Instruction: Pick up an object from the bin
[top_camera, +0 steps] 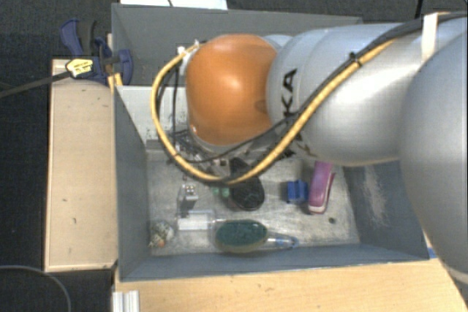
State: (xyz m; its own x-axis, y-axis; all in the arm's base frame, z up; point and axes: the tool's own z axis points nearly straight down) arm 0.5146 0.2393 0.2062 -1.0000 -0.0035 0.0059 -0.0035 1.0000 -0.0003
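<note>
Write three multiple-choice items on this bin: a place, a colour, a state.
1. The dark green oval brush lies: A by the bin's near wall; B in the far left corner; C on the rim.
2. The small block beside the pink thing is: A red; B blue; C yellow.
3. The pink thing: A leans on the rim; B lies on the floor; C stands on the brush.
A, it lies along the near wall; B, plainly blue; B, flat on the floor.

- Brush (248,235): dark green oval head, clear handle, lying flat at the bin's (131,179) 6 o'clock wall.
- Black round lump (247,193): near centre.
- Blue block (295,191), pink oblong case (320,188): side by side, 3 o'clock.
</note>
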